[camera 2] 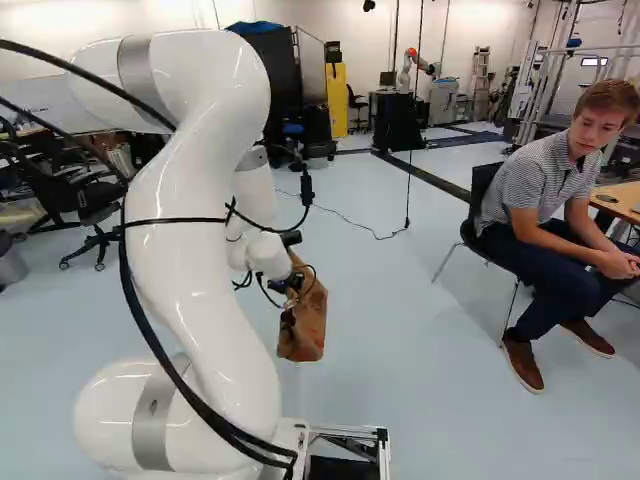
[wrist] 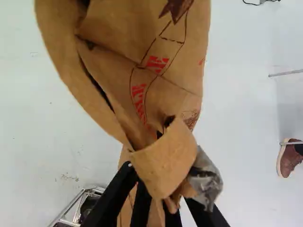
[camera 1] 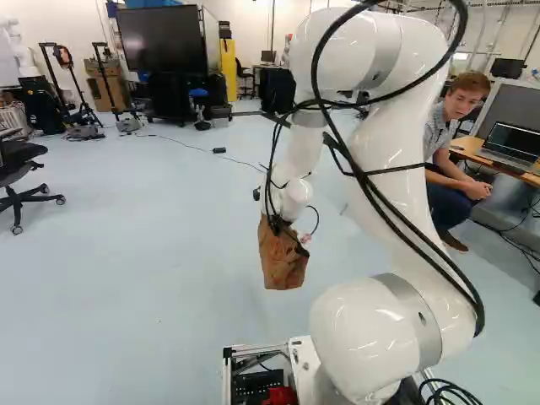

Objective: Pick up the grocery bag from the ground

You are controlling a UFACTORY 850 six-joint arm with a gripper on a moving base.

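A smooth, pale blue floor (camera 1: pixel 152 253) spreads below the crumpled brown paper bag (camera 2: pixel 303 325), which hangs in the air. Your black two-fingered hand (wrist: pixel 160 182) is clamped on its bunched top. That grip looks shallow: jerk it and the paper could tear or slide out. Swing it back low and it might snag the silver metal base frame's (camera 2: pixel 350 432) front edge.

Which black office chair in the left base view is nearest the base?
The near chair at the left edge, wheels plainly showing; the far chair stands well back, beside the yellow cabinet.
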